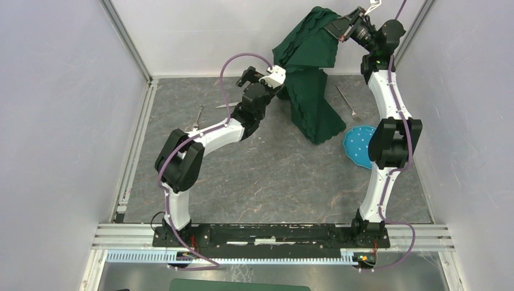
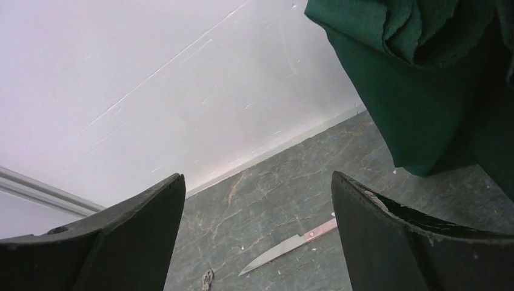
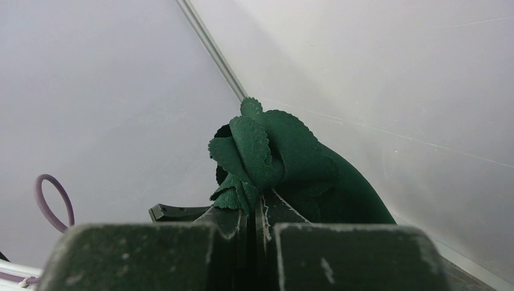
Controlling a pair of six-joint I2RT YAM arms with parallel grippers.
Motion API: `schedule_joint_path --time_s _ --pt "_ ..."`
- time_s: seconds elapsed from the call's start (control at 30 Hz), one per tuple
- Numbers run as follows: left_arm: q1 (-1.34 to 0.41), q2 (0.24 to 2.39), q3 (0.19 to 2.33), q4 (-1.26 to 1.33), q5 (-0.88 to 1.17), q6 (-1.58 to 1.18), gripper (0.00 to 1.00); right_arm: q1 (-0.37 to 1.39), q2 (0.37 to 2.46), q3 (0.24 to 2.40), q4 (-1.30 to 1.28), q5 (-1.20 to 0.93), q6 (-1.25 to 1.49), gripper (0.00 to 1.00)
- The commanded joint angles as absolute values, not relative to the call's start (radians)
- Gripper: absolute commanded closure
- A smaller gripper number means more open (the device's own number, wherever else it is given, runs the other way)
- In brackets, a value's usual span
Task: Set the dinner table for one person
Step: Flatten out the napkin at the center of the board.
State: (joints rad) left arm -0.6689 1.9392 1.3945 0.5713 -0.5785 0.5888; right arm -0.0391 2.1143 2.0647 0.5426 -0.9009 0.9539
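Note:
My right gripper [image 1: 341, 30] is raised at the back right and is shut on a bunched corner of the dark green scallop-edged cloth [image 1: 309, 48]. The cloth hangs down onto the dark-grey stone-look dinner table [image 1: 260, 176]. In the right wrist view the jaws [image 3: 259, 203] pinch the cloth's folds [image 3: 291, 157]. My left gripper [image 1: 262, 82] is open and empty beside the hanging cloth, on its left. In the left wrist view its gap [image 2: 257, 182] frames a knife [image 2: 288, 245] on the table, with the cloth [image 2: 418, 73] at the upper right.
The knife [image 1: 225, 105] and a metal utensil [image 1: 197, 118] lie at the back left. Another thin utensil [image 1: 347, 100] lies at the back right. A blue plate [image 1: 359, 145] sits partly under the right arm. White walls enclose the table on three sides.

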Motion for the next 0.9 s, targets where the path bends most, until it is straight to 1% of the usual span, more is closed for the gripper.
schedule_joint_path --time_s 0.0,0.1,0.23,0.33,0.4,0.53,0.67,0.87 --pt "-0.67 1.945 1.48 0.598 -0.589 0.574 0.08 -0.046 2.089 2.11 0.666 -0.888 0.977 1.0" --pt "-0.67 1.943 1.478 0.6 -0.539 0.558 0.16 -0.053 2.076 2.09 0.674 -0.894 0.973 1.0" --pt "-0.67 1.928 1.466 0.638 -0.47 0.493 0.17 -0.064 2.064 2.078 0.682 -0.896 0.976 1.0" --pt "-0.67 1.9 1.437 0.685 -0.349 0.435 0.17 -0.066 2.063 2.083 0.695 -0.902 0.995 1.0" --pt "-0.67 1.89 1.43 0.697 -0.278 0.39 0.19 -0.066 2.061 2.078 0.699 -0.907 0.997 1.0" --pt "-0.67 1.882 1.45 0.654 -0.2 0.317 0.26 -0.069 2.055 2.066 0.704 -0.922 1.0 1.0" --pt "-0.67 1.864 1.436 0.656 -0.177 0.254 0.29 -0.072 2.051 2.048 0.731 -0.937 1.022 1.0" --pt "-0.67 1.863 1.424 0.695 -0.182 0.256 0.3 -0.074 2.026 1.992 0.792 -0.944 1.063 1.0"
